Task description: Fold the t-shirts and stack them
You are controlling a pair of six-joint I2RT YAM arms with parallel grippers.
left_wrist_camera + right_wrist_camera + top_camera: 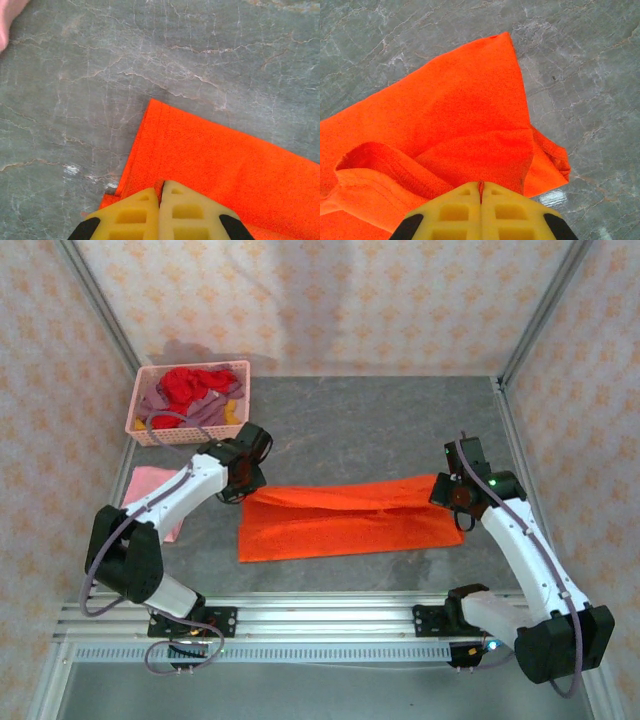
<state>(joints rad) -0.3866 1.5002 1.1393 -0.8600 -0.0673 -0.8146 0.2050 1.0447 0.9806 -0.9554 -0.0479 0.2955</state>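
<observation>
A bright orange t-shirt [345, 520] lies folded into a long band across the middle of the table. My left gripper [243, 485] is shut on its left end; in the left wrist view the yellow fingers [135, 212] pinch the orange cloth [210, 165]. My right gripper [450, 492] is shut on the shirt's right end, where the cloth [470, 120] bunches up in front of the yellow fingers [505, 210]. A light pink t-shirt [150, 490] lies folded at the left, partly under the left arm. Red, mauve and yellow t-shirts [195, 395] fill the basket.
The pink lattice basket [140, 405] stands at the back left, close behind the left wrist. Metal frame posts run along both sides of the grey marbled table [380, 420]. An aluminium rail [320, 615] carries both arm bases at the near edge.
</observation>
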